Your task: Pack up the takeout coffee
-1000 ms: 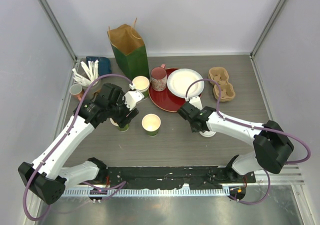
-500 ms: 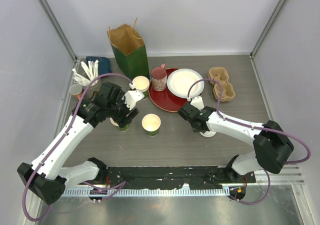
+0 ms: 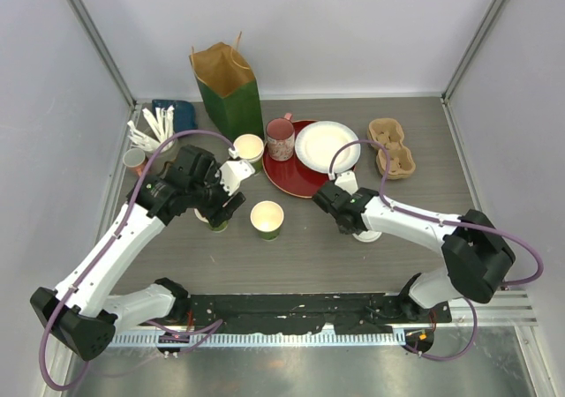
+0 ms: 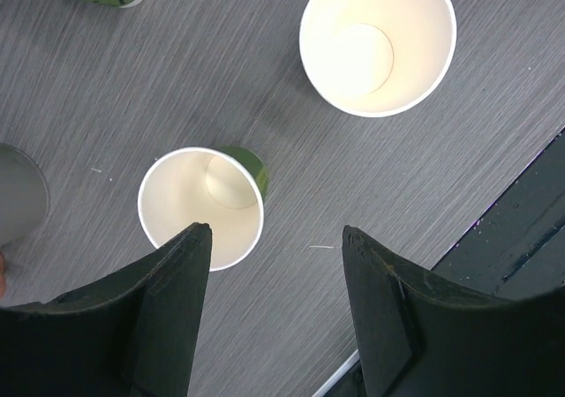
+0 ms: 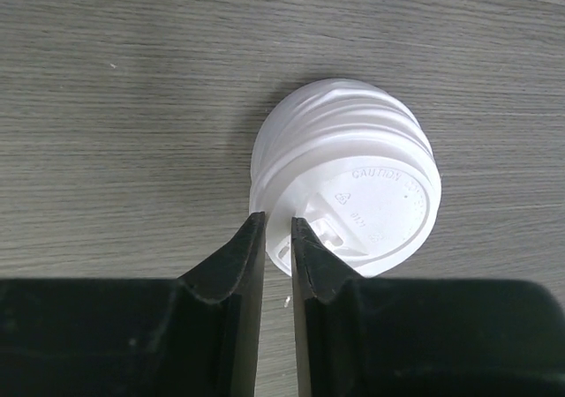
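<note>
Two open green paper cups with cream insides stand on the table: a small one (image 3: 216, 221) (image 4: 201, 207) and a larger one (image 3: 267, 219) (image 4: 378, 42). A third cup (image 3: 249, 147) stands by the bag. My left gripper (image 3: 221, 207) (image 4: 275, 231) is open well above the small cup, with one finger over its rim and the other beside it. A stack of round white lids (image 3: 367, 232) (image 5: 344, 181) sits at centre right. My right gripper (image 3: 351, 222) (image 5: 278, 222) is shut on the rim of the top lid.
A green and brown paper bag (image 3: 228, 84) stands open at the back. A red plate (image 3: 296, 178) carries a white plate (image 3: 327, 146) and a pink mug (image 3: 281, 138). A cardboard cup carrier (image 3: 394, 148) lies at back right. White stirrers (image 3: 154, 131) are at back left.
The right gripper has edged slightly left over the lids. The left arm has barely moved.
</note>
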Robot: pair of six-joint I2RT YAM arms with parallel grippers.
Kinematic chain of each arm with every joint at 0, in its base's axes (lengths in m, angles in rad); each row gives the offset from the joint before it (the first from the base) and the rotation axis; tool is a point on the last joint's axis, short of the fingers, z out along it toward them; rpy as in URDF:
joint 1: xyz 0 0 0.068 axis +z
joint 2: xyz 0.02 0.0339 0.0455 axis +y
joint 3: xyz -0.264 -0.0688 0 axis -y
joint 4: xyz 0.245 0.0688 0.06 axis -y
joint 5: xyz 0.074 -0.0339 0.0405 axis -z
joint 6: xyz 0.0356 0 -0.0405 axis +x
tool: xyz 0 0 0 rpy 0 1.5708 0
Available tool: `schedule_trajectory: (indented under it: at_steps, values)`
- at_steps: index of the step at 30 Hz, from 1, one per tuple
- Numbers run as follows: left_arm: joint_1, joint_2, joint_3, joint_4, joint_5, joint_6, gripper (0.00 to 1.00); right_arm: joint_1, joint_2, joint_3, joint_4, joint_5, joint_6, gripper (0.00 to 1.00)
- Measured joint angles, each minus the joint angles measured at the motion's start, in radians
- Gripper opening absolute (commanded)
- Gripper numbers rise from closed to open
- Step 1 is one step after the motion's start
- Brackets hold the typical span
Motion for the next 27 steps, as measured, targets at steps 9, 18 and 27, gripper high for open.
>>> schedule_trajectory:
  at_steps: [9, 18, 27]
  values:
    - [0.0, 0.0, 0.004, -0.007, 0.008, 0.004, 0.64, -0.003, 0.013, -0.002, 0.016, -0.014, -0.001, 0.01]
    - [0.0, 0.0, 0.024, -0.008, 0.016, 0.005, 0.64, -0.006, -0.055, -0.002, 0.01, -0.013, -0.004, 0.01]
    - [0.0, 0.0, 0.031, -0.013, 0.018, 0.019, 0.65, -0.053, -0.105, 0.0, -0.011, -0.006, -0.028, 0.3]
